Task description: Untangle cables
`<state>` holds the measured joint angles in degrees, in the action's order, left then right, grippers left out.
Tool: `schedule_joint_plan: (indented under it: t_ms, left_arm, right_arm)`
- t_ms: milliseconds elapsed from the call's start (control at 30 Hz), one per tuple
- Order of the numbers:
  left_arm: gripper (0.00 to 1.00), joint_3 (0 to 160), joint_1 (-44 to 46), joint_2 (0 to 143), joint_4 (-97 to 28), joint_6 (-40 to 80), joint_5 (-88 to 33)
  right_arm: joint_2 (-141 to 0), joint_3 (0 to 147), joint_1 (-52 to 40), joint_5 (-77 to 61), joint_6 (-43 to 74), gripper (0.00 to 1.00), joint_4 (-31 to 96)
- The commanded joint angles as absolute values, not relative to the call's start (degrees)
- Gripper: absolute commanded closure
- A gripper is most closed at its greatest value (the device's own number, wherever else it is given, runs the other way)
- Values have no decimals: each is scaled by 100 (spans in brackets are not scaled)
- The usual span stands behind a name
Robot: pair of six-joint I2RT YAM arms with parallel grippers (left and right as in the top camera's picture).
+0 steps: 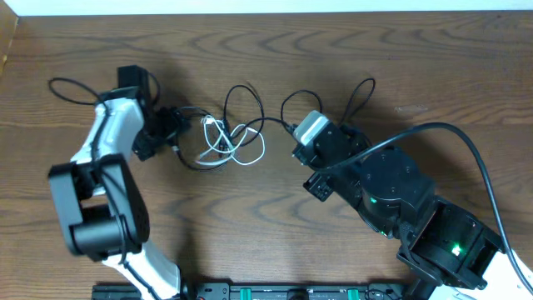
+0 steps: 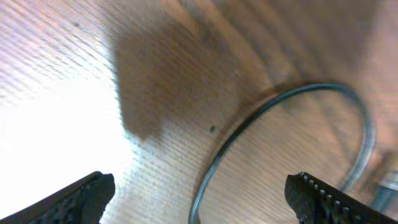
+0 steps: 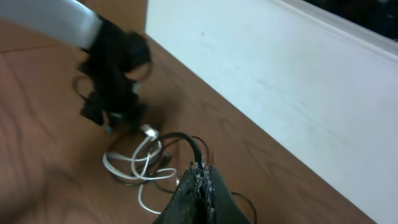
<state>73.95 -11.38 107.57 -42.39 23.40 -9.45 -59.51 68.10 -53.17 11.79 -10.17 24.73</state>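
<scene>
Pinning one black cable (image 3: 194, 142) between tightly closed fingers, the right gripper (image 3: 200, 172) appears to serve as an anchor at the right side of the tangle, so the cords can be drawn apart against it. The left gripper (image 2: 200, 183) stands wide open with nothing in it, low over the wooden worktop (image 1: 350, 58). Its ribbed black pads (image 2: 87, 196) straddle a glossy curve of cord (image 2: 311, 92), a stance that suggests readiness to take hold. The cables (image 1: 226, 137) lie near the middle of the worktop, a little left of centre and well clear of every edge. They are thin, limp and round: the black ones thrown in wide loops toward the far edge, the shorter white cable (image 1: 223, 148) bunched in tight coils beside a small pale plug (image 1: 206, 122). The dark, grained wood looks smooth.
</scene>
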Motion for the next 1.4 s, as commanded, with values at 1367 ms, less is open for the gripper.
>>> schedule_joint_plan:
  t_ms: [1367]
  left_arm:
    - [2, 7242, -961, 10492, -4294, 504, -3033]
  right_arm:
    - [-8224, 6825, -4136, 2687, -543, 99, -572]
